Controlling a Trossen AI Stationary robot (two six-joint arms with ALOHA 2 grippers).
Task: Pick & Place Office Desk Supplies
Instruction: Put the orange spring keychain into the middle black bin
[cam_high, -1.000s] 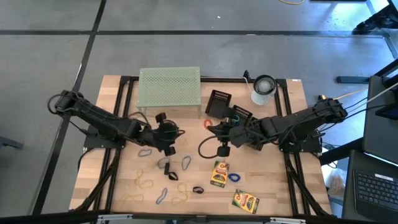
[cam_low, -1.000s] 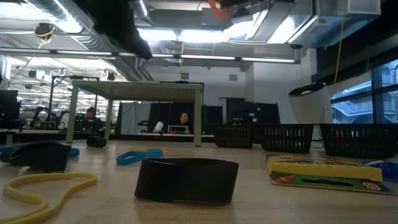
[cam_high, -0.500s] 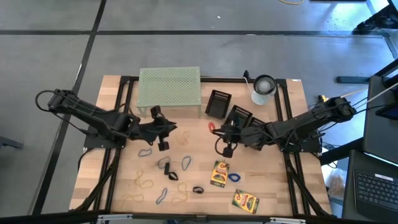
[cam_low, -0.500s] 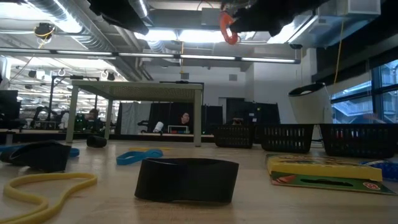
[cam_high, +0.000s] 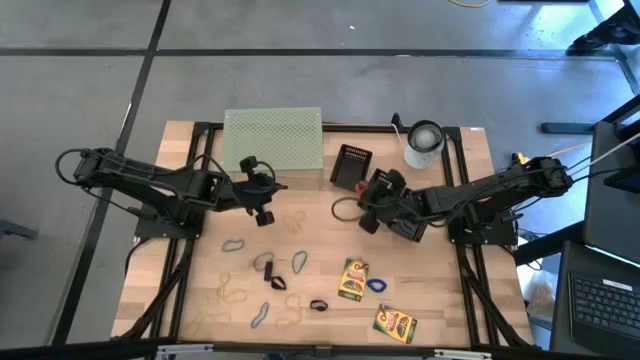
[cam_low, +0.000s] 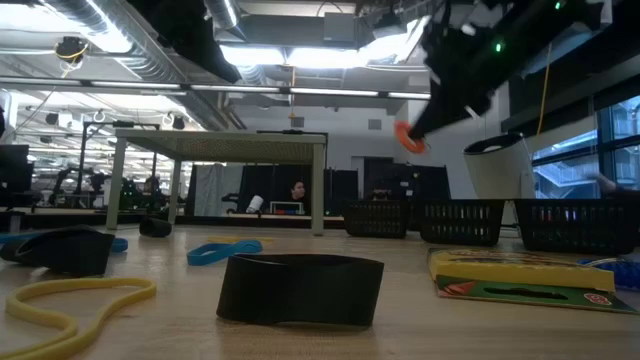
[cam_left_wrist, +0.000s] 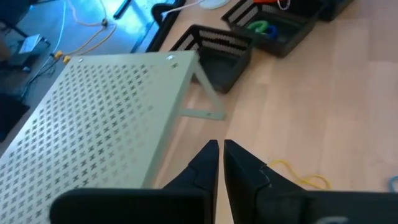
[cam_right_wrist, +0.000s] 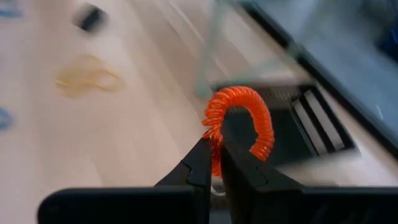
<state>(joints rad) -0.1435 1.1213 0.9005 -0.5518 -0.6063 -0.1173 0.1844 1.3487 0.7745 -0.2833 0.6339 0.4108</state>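
Since a second ago the right gripper (cam_right_wrist: 214, 163) has swung from mid-table toward the black baskets (cam_high: 352, 166), clenched on the orange coiled band (cam_right_wrist: 239, 121). The band arches upright above the fingertips; the basket lies just beyond. Left gripper (cam_left_wrist: 219, 163) is now pinched empty beside the green rack (cam_high: 272, 142).

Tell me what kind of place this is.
Probably a robotics lab or workshop. The low view shows exposed ceiling ducts and rows of workbenches with people seated behind them, and the high view shows a wooden table on a bare concrete floor.
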